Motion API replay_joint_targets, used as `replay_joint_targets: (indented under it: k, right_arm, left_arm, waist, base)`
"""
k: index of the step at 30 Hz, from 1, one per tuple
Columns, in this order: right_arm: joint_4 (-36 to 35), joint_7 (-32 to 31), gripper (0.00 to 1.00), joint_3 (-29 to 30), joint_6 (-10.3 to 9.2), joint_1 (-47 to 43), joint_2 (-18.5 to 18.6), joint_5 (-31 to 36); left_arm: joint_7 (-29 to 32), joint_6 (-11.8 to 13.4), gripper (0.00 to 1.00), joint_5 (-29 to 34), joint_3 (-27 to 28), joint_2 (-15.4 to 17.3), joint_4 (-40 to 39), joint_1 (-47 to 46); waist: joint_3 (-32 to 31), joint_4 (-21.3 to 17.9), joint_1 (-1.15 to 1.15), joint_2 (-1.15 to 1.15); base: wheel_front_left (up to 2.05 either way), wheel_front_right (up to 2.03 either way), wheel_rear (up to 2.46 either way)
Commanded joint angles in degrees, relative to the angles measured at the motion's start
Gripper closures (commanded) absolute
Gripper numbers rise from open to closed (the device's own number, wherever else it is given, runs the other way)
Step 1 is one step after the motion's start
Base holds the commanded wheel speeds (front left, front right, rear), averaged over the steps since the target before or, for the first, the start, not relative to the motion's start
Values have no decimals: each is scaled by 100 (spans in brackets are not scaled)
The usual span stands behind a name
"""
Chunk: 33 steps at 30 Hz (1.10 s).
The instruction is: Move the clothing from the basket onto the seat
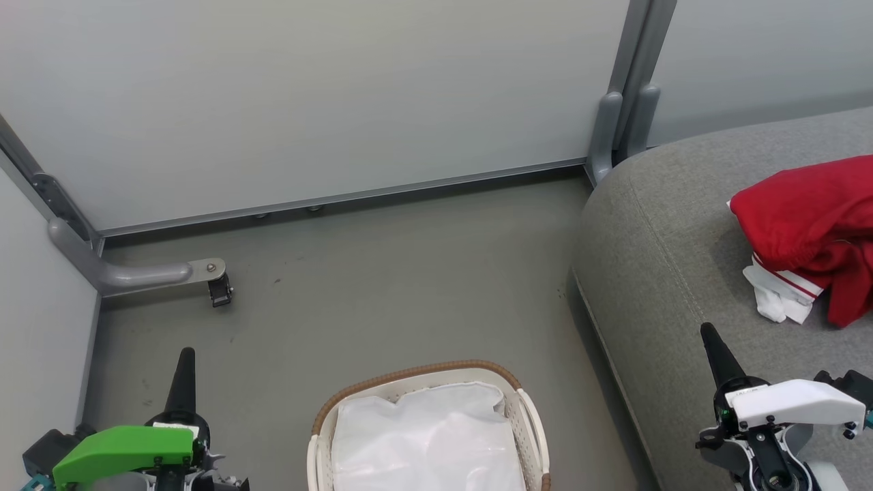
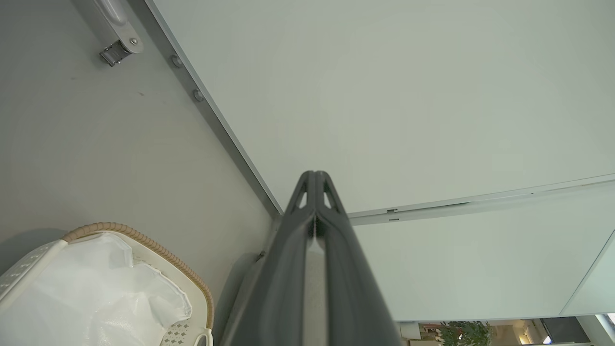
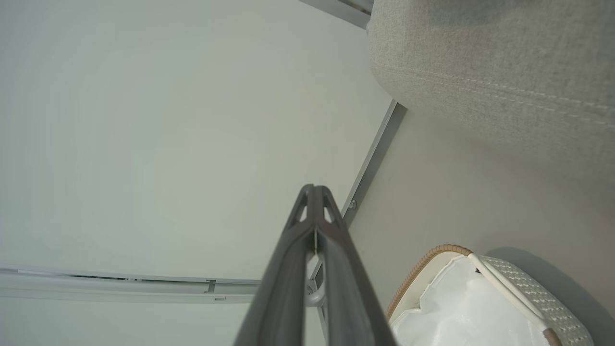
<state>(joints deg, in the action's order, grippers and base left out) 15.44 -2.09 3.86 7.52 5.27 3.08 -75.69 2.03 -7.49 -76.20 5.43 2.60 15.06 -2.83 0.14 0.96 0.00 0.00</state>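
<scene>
The clothing lies on the seat, clear of its corner, with left gripper and right gripper both pinched together and empty, so a dip into the basket now could only snag its white lining.

Pale partition walls meet grey floor
</scene>
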Motion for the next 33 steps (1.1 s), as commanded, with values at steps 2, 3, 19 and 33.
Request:
replay_joint_targets:
  k: [2,3,19,33]
  right_arm:
    - [-61,-53,100,46,-4,76,15,-184]
    - [-64,-73,100,54,-4,79,15,-233]
    - [-111,-265,100,168,-3,108,-1,-927]
    - [-144,-417,100,261,-3,115,-11,-1515]
  left_arm:
    - [52,0,100,-185,27,42,-54,-149]
    - [71,0,100,-227,31,43,-55,-157]
    - [265,0,100,-909,78,45,-88,-278]
    - [422,0,100,-1469,114,48,-106,-356]
  waist:
    - [0,-5,0,0]
    - [0,-8,0,0]
    - [2,-47,0,0]
    - [4,-83,0,0]
  base:
    - [0,0,0]
    - [0,0,0]
    - [0,0,0]
    - [0,0,0]
